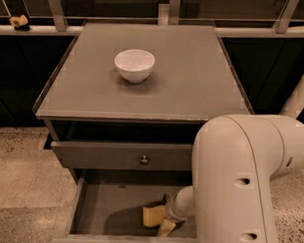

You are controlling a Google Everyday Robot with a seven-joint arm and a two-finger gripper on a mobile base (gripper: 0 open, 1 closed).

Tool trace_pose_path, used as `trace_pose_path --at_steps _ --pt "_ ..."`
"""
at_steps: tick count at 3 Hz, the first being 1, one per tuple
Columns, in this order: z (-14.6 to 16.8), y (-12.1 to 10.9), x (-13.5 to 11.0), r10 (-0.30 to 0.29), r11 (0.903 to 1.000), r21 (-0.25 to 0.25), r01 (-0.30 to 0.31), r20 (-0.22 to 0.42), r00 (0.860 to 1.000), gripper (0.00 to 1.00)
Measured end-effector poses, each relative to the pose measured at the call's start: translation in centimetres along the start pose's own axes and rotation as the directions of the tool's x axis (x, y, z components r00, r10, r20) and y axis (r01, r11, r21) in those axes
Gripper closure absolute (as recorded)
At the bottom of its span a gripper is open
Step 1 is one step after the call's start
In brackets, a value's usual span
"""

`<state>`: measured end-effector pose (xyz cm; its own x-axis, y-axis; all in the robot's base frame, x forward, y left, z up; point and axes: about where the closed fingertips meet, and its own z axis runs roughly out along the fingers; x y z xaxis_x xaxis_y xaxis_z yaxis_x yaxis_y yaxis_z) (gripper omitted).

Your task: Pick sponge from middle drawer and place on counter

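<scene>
Sponge lying pale yellow on the gray floor of the pulled-out middle drawer, right of centre and near the front wall. Gripper down inside the same drawer, right against the sponge's right edge, at the end of the white arm filling the lower right of the view; whether spread or pinching the sponge cannot be told. Counter above, carrying a white bowl left of centre, well apart from the sponge; upper drawer front with round knob between counter and open drawer.
</scene>
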<state>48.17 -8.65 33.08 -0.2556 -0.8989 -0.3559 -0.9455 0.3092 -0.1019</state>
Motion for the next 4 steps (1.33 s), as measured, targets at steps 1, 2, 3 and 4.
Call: trace_pose_path --at_steps 1,2,3,4 --pt "0.0 0.0 0.0 0.0 1.0 0.0 0.0 0.0 1.0 0.86" --pt "0.0 0.0 0.0 0.0 1.0 0.0 0.0 0.0 1.0 1.0" --pt "-0.8 -0.1 -0.3 0.0 1.0 0.0 0.0 0.0 1.0 1.0" --pt "-1.6 -0.2 -0.6 0.0 1.0 0.0 0.0 0.0 1.0 1.0"
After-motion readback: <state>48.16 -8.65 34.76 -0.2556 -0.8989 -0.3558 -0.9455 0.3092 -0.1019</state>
